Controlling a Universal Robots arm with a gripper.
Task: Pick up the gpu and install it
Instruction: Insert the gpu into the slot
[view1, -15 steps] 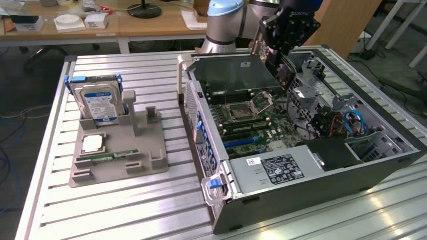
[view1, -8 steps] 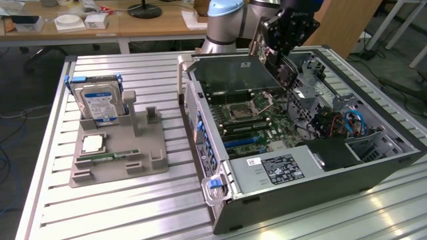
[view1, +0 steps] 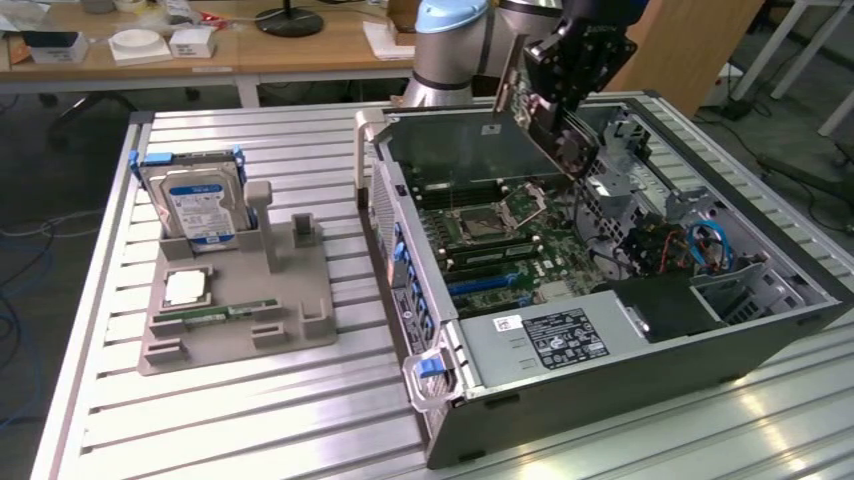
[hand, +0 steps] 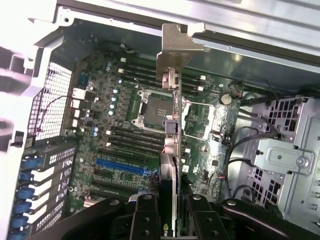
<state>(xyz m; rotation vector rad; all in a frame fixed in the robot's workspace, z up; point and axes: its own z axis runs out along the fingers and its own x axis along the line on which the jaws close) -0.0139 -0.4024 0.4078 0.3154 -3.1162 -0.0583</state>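
The gpu (view1: 554, 130), a thin dark card, hangs tilted over the open computer case (view1: 747, 340), above the motherboard (view1: 501, 240). My gripper (view1: 577, 55) is shut on its upper end. In the wrist view the gpu (hand: 172, 135) shows edge-on, its silvery end bracket (hand: 177, 50) pointing at the far case wall. My gripper (hand: 170, 212) clamps the card between black fingers (hand: 145, 215). The card hovers above the CPU socket (hand: 152, 107), clear of the board. A blue expansion slot (hand: 122, 165) lies beside the card's near end.
A grey fixture tray (view1: 287, 335) at the exterior view's left holds a hard drive (view1: 200, 205), a CPU (view1: 184, 288) and a memory stick (view1: 214, 312). Inside the case are a power supply (view1: 554, 335), a drive cage (hand: 285, 160) and loose cables (view1: 701, 245).
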